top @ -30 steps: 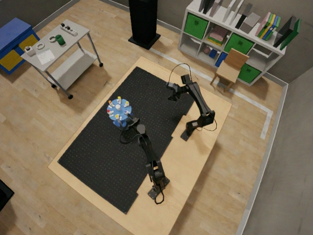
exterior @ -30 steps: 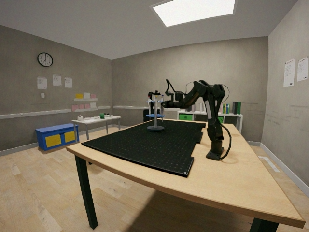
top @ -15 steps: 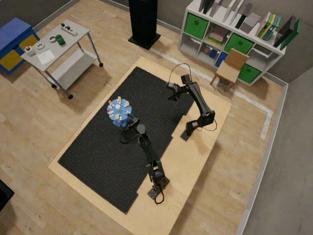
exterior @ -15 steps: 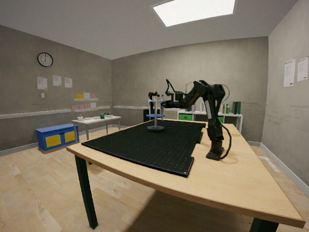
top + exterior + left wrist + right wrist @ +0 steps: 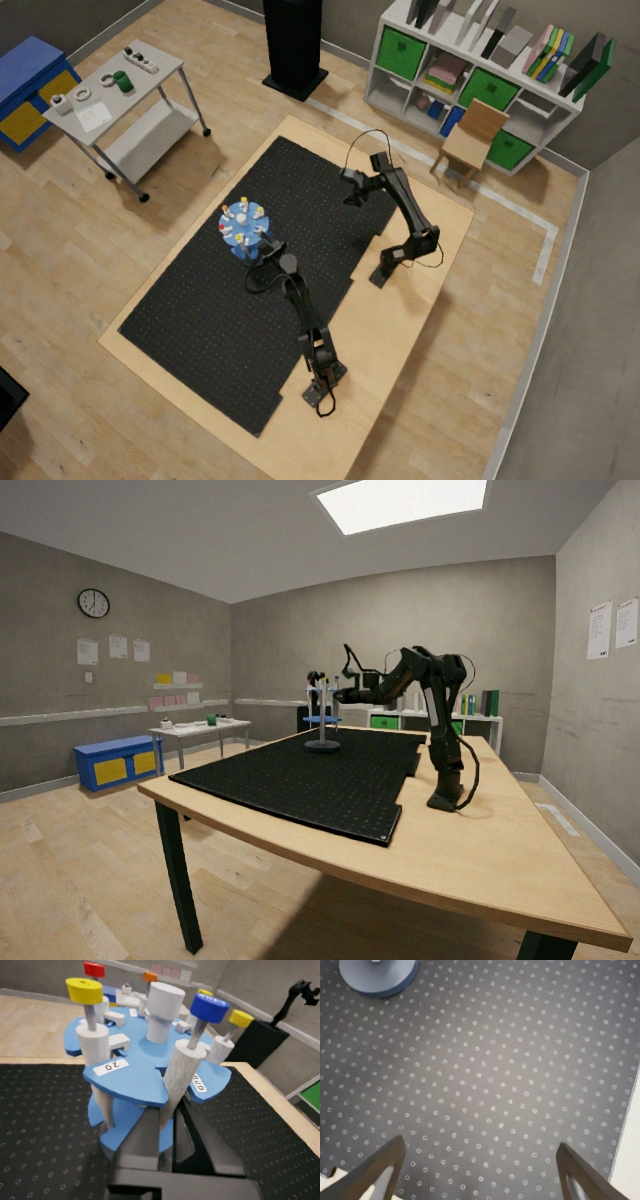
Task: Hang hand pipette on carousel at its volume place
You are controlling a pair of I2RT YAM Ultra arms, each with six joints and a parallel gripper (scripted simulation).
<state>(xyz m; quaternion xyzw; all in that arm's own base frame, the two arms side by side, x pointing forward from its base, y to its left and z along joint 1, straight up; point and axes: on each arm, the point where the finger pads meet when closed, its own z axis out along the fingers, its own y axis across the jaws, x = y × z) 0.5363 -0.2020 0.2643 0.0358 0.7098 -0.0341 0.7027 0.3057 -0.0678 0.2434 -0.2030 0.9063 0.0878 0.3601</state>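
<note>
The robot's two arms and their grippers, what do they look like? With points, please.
Both arms point(image 5: 308, 315) point(image 5: 409, 206) are matte black, with chunky jointed links, flat dark base plates and thin black looping cables. The left gripper's point(image 5: 166, 1115) jaws are dark grey, tapering wedges.

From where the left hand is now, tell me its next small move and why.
Probably ease the blue-topped pipette slightly inward before letting go: the left hand grips its lower body, and it leans at the slot in the carousel's blue head.

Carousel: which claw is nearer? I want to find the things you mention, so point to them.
Left. The left claw point(image 5: 167, 1092) is right at the rim of the carousel point(image 5: 245, 236) point(image 5: 322, 733) point(image 5: 125, 1082), shut on the blue-topped pipette point(image 5: 182, 1067); the right claw point(image 5: 350, 201) is open, well off over the black mat point(image 5: 310, 217) point(image 5: 289, 784) point(image 5: 485, 1085).
</note>
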